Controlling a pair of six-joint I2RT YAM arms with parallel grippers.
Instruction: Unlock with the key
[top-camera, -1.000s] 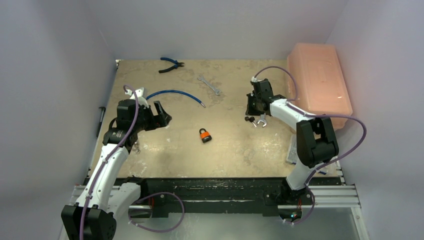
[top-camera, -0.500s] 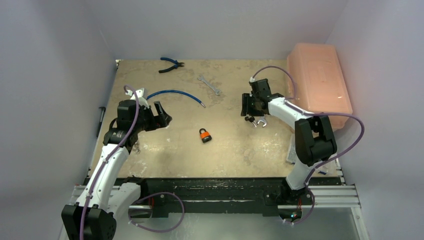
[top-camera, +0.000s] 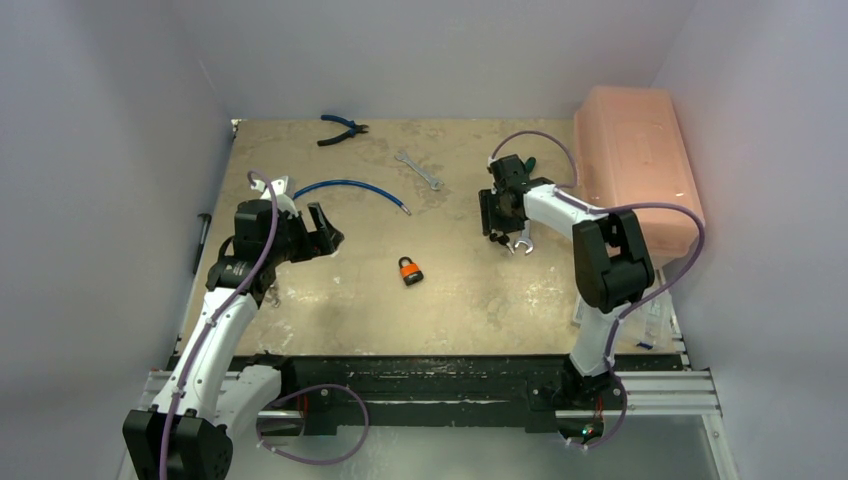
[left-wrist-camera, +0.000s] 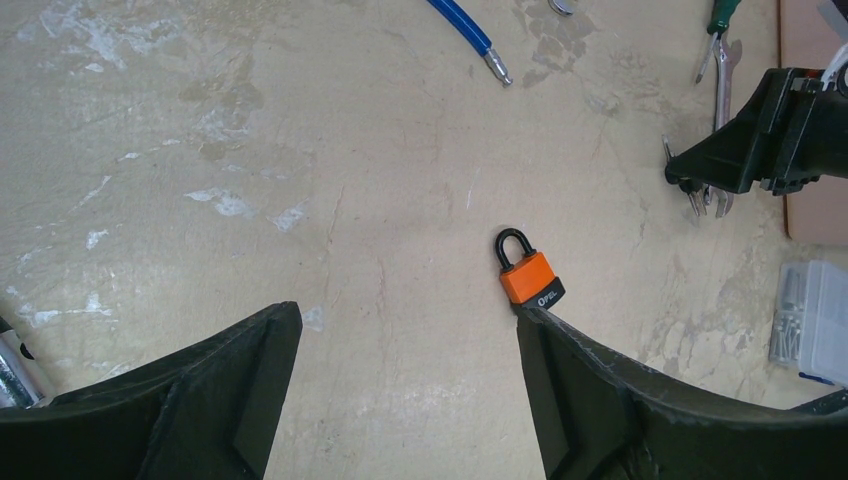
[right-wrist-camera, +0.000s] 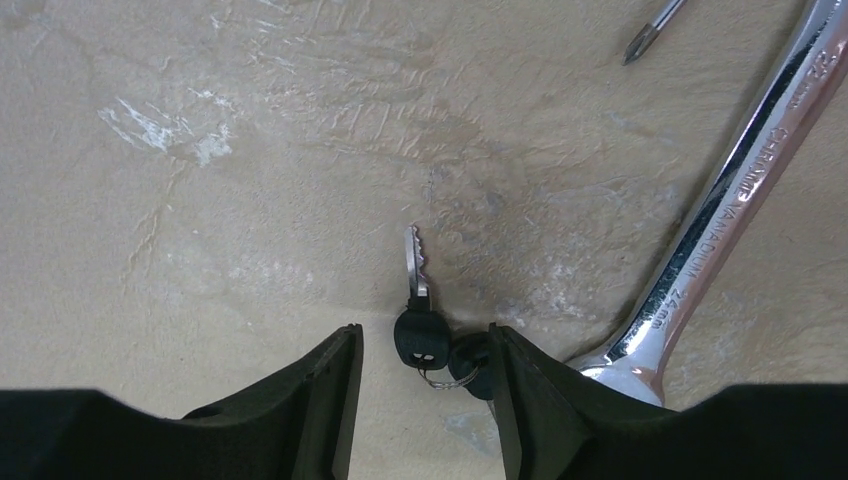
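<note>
right wrist view: the wrench (right-wrist-camera: 718, 210) runs off the top right corner, and only the tip of the screwdriver (right-wrist-camera: 655, 27) shows at the top edge. a 2nd key head (right-wrist-camera: 470, 358) sits partly behind a finger (right-wrist-camera: 545, 425) of the right end effector (right-wrist-camera: 420, 338). left wrist view: the padlock (left-wrist-camera: 530, 278) has its bottom edge behind a finger (left-wrist-camera: 600, 390) of the left end effector (left-wrist-camera: 405, 315); the blue cable (left-wrist-camera: 462, 22) is cut by the top edge.

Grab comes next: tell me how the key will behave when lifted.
The key lies flat and thin, so probably hard to pinch. Its ring links a second key, which likely dangles. Small metal: likely light, stiff.
</note>
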